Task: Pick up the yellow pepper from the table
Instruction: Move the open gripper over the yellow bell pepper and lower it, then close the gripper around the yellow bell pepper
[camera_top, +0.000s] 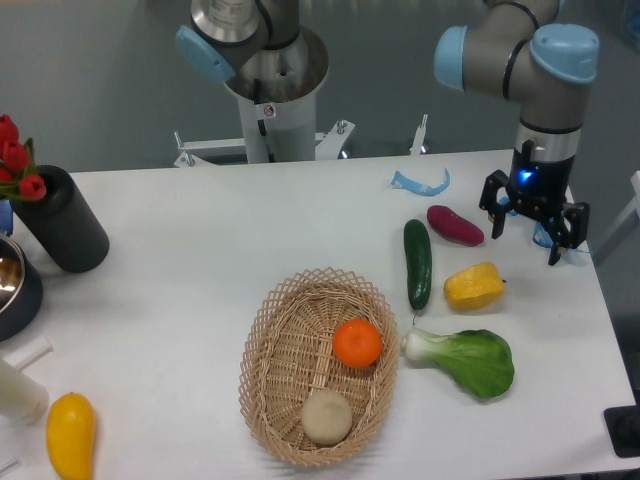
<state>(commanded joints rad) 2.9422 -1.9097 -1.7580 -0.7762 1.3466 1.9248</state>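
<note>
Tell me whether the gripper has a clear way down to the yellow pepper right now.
Probably yes. The gripper hangs open, up and to the right of the yellow pepper, which lies apart from the cucumber and bok choy, nothing above it.

Glossy, lobed yellow pepper on its side on white table

no readable text anywhere; only a small red-and-white sticker on the grey cylindrical metal robot base pedestal, too small to make out what it says
</note>
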